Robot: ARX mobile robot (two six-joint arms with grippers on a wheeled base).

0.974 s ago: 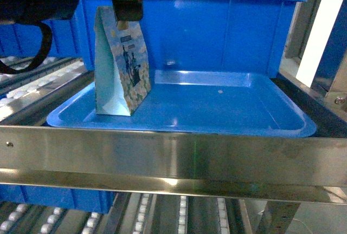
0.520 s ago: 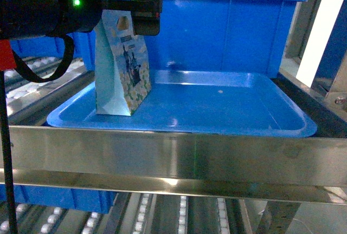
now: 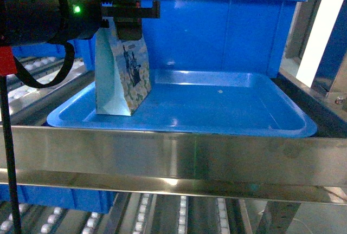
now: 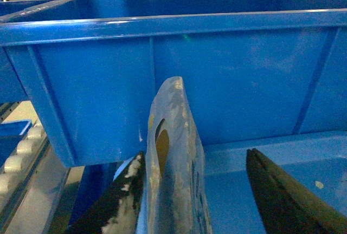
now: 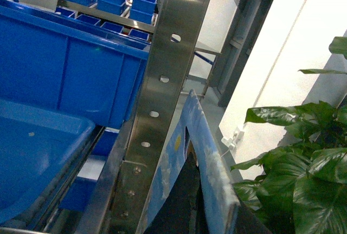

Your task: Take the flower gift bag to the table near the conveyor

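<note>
Slightly lower since half a second ago: left gripper (image 3: 128, 25), still right over the top edge of the bag (image 3: 122, 77). Bag itself unmoved, upright at the near left of the blue tray (image 3: 233, 112), printed face turned right, pale side gusset turned near.

From the left wrist: jaws spread, straddling the top of the bag (image 4: 172, 153). Left finger (image 4: 116, 201) just beside the bag's left face, contact hard to tell; right finger (image 4: 282, 196) well apart from it, over bare tray. Not yet closed on anything. Handle cut-out visible in the bag's upper part. Blue bin wall (image 4: 227, 71) just beyond, on the far side.

Tray sitting on the conveyor, behind its shiny steel front rail (image 3: 173, 158); white rollers (image 3: 32, 79) at far left and on a lower level. Tall bin (image 3: 227, 33) against the tray's far edge.

From the right wrist: right gripper (image 5: 195, 196) clamped on a second bag (image 5: 209, 147), blue, held upright in the air, dark finger against its left face. Perforated steel post (image 5: 162, 82) just left of it, green plant (image 5: 309, 158) to the right. Table not in view.
</note>
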